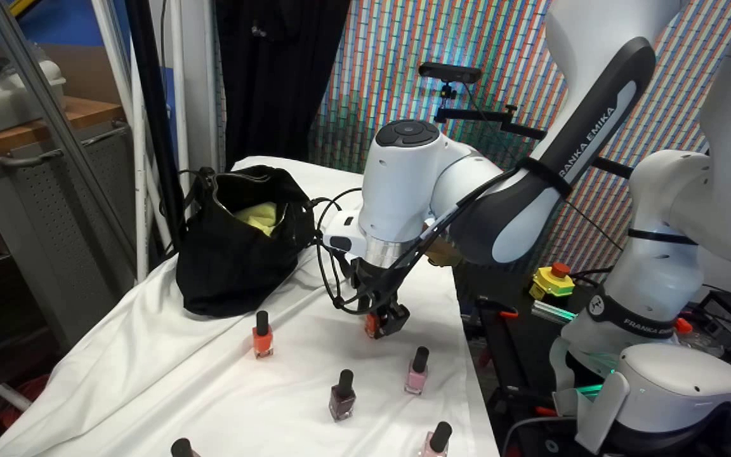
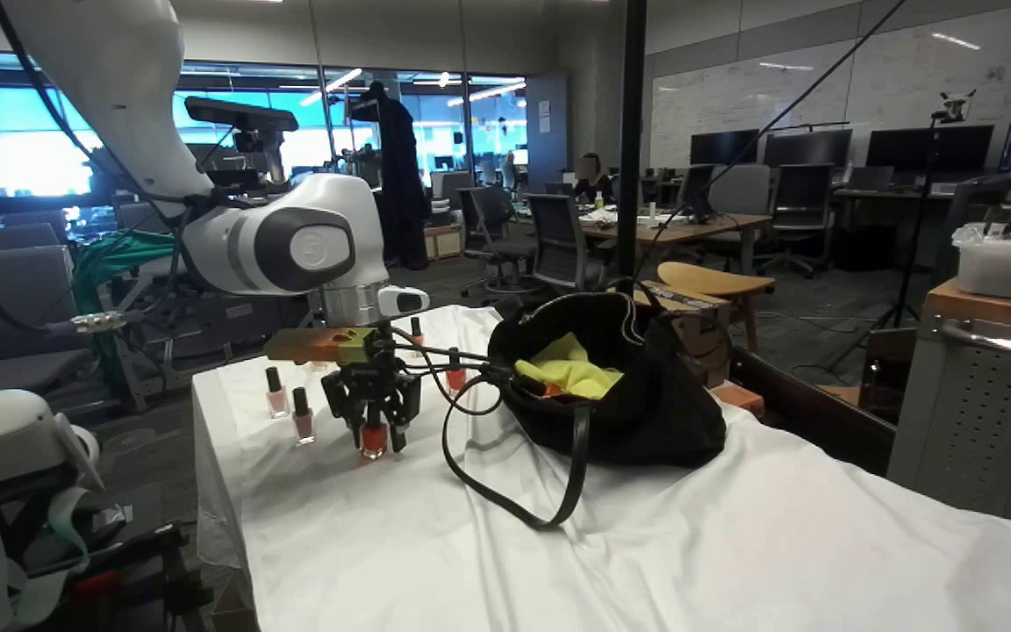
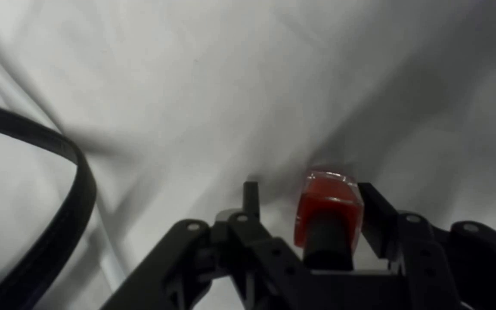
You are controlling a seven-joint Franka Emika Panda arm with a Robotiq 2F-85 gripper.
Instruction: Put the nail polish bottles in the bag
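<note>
A red nail polish bottle, upright on the tabletop, is framed by part-open jaws, nothing gripped: in the wrist view a gap is seen at 9 o'clock, almost none at 3. Closing should be preceded by centring, lest the bottle be tipped; it should then be lifted high toward the bag, at 10 o'clock in an exterior view
</note>
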